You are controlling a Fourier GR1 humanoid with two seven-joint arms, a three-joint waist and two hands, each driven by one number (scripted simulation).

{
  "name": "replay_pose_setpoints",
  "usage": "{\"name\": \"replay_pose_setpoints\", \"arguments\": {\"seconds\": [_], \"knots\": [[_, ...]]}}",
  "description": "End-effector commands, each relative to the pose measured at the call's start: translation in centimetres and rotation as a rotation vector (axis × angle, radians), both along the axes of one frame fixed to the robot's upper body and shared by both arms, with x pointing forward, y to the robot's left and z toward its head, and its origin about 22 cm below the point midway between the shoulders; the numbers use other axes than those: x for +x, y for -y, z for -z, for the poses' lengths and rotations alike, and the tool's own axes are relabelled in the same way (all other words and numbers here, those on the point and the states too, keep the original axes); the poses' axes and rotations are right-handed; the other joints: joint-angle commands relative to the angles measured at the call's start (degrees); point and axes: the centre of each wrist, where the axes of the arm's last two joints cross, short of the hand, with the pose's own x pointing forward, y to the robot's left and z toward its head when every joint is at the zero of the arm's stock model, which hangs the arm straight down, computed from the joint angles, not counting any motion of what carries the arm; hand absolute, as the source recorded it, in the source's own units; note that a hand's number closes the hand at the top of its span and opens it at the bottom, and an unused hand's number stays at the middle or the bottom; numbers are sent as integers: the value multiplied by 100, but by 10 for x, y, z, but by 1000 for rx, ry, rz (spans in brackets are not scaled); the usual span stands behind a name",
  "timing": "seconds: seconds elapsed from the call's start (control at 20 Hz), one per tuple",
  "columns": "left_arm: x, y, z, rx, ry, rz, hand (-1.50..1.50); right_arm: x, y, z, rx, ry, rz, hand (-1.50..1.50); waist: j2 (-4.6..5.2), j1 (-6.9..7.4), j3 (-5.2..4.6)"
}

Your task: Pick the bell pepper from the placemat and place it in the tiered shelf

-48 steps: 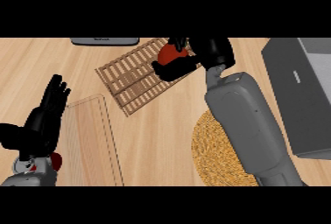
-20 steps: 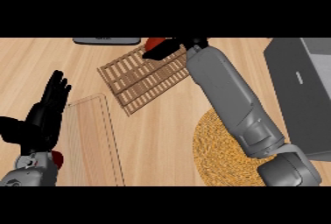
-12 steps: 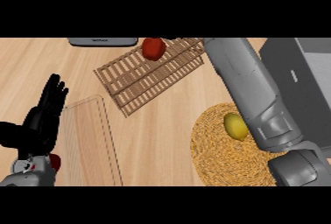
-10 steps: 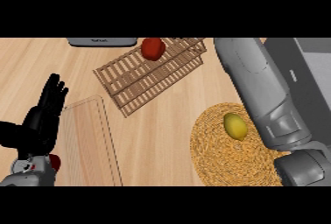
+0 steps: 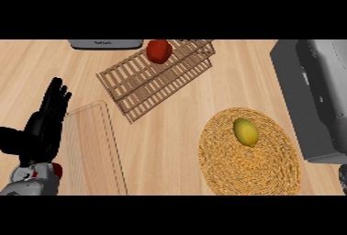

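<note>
I judge placing done: the red bell pepper [image 5: 159, 50] sits on the slatted wooden tiered shelf [image 5: 156, 75], my left robot hand [image 5: 42, 126] rests spread, right unseen, so next I'd just retract.

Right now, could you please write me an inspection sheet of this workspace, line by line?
Surface: wooden counter, light wood.
Job's things: red bell pepper lies on the slatted shelf; round woven placemat no longer carries it.
Clutter: yellow lemon on the placemat; cutting board at left; grey appliance at the top edge.
Hands: left hand open, resting at left; right hand not in view.
Cables: nothing seen.
Surroundings: grey box at right.
</note>
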Motion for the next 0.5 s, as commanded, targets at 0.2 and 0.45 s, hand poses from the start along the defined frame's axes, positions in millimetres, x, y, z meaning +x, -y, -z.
{"name": "replay_pose_setpoints", "arguments": {"seconds": [0.2, 0.45], "knots": [[-6, -4, -8, 11, 10, 0, 0, -25, 92, 15, 15, -27, -59, -150, -7, 3, 1], [-3, -2, -4, 3, -14, 4, 0, -33, 118, 1, 33, 0, -77, -150, 4, 34, 0]]}}
